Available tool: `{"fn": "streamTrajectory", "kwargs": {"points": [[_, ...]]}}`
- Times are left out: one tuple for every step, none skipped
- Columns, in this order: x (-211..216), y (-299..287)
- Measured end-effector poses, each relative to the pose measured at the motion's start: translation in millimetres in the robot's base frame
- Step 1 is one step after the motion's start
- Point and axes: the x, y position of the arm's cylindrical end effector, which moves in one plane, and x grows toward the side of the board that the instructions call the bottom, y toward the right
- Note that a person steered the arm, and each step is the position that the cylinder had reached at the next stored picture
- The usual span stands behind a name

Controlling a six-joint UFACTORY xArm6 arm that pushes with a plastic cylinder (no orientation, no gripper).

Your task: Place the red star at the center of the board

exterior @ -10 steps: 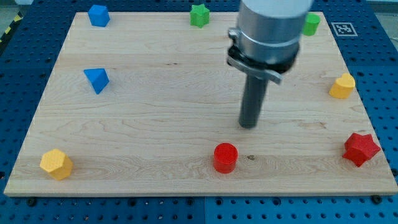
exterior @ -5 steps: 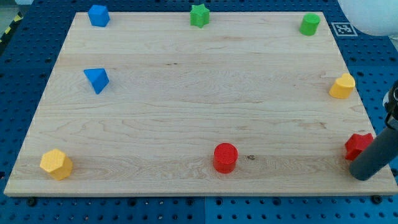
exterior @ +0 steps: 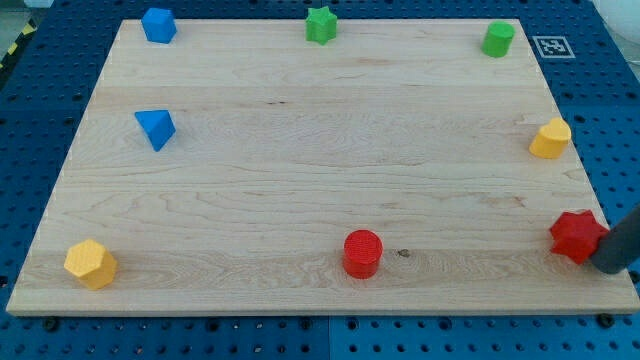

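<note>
Currently, you will find my tip (exterior: pixel 612 270) at the view's right edge, touching the red star's (exterior: pixel 577 237) right side. It carries no jaws. The star sits near the wooden board's (exterior: pixel 300 170) bottom-right corner.

Eight blocks on the desk (exterior: pixel 300 150), counted by colour. Two red: a red star (exterior: pixel 577 236) and a red cylinder (exterior: pixel 362 253). Two blue: a blue block (exterior: pixel 158 24), shape unclear, and a blue triangular block (exterior: pixel 155 128). Two green: a green star (exterior: pixel 320 24) and a green cylinder (exterior: pixel 497 39). Two yellow: a yellow hexagonal block (exterior: pixel 90 263) and a yellow block (exterior: pixel 550 138), shape hard to call. Two stars, two cylinders in all. One dark rod, my tip (exterior: pixel 612 268).
</note>
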Motion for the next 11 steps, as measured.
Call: {"fn": "streamTrajectory", "kwargs": {"points": [[-11.3, -22.3], [-32.0, -28.8], [-52.8, -28.8], [-71.5, -35.8], [-92.1, -51.1], [-114.4, -72.0], [-142.0, -95.9], [-168.5, -119.6], [-192.9, -141.6], [-204.3, -155.7], [-204.6, -162.4]]}}
